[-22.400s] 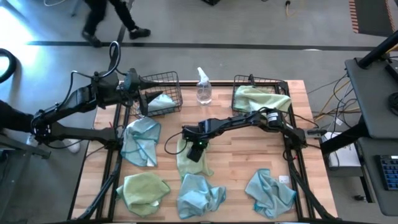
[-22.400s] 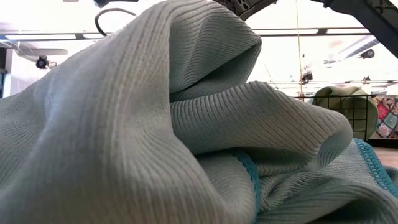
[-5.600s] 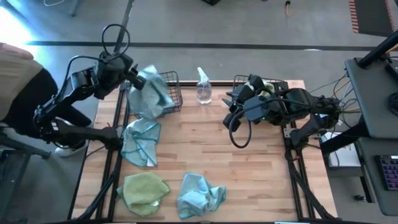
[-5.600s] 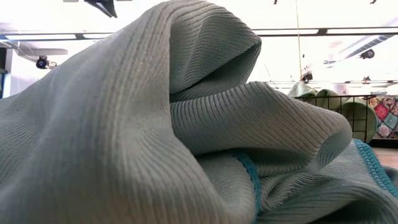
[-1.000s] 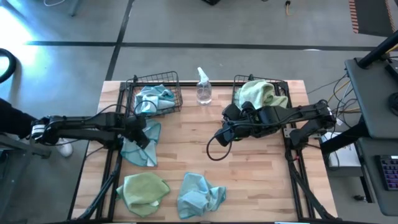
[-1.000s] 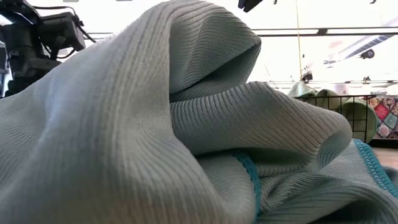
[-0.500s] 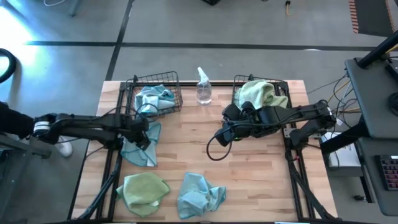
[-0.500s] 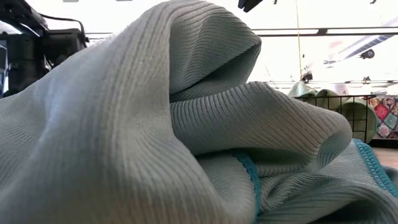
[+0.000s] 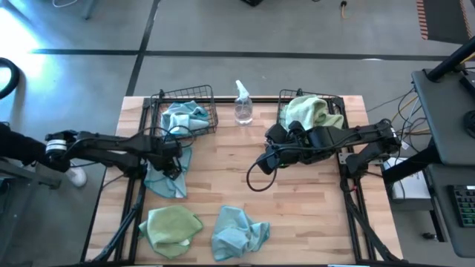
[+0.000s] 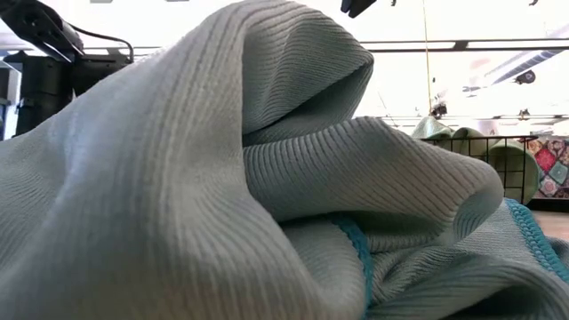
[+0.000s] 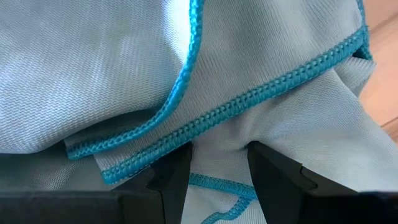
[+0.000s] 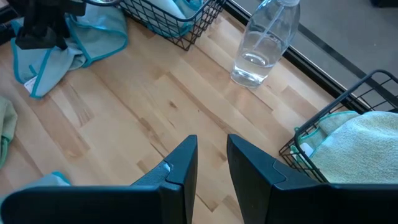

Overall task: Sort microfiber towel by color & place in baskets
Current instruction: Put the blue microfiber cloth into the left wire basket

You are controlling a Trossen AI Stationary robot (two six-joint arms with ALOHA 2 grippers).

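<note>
My left gripper (image 9: 176, 162) is down on a light blue towel (image 9: 167, 178) that lies on the table's left side, and its fingers are still part open around a bunch of the cloth (image 11: 219, 149). More light blue cloth (image 9: 184, 117) lies in the far-left basket (image 9: 211, 93). Pale yellow-green cloth (image 9: 308, 111) fills the far-right basket (image 9: 340, 100). A yellow-green towel (image 9: 172, 226) and a light blue towel (image 9: 237, 231) lie near the front edge. My right gripper (image 9: 267, 158) hangs above the table's middle, empty, with a narrow gap between its fingers (image 12: 212, 146). My left gripper has a puckered bunch of the light blue towel (image 11: 217, 134) between its two parted fingers, not yet pinched, just inside a stitched blue edge. The fingers come from above, pointing down. The towel lies crumpled on the table, with several layers around the fingers.
A clear spray bottle (image 9: 243, 104) stands at the far edge between the baskets. Bare wood (image 9: 297, 208) spreads over the middle and right front. The front light blue towel (image 10: 267, 178) fills the low view. Black frame rails (image 9: 137, 185) run along both table sides.
My left gripper has come down from the far-left basket onto the light blue towel on the left. The right arm has risen and shifted sideways.
</note>
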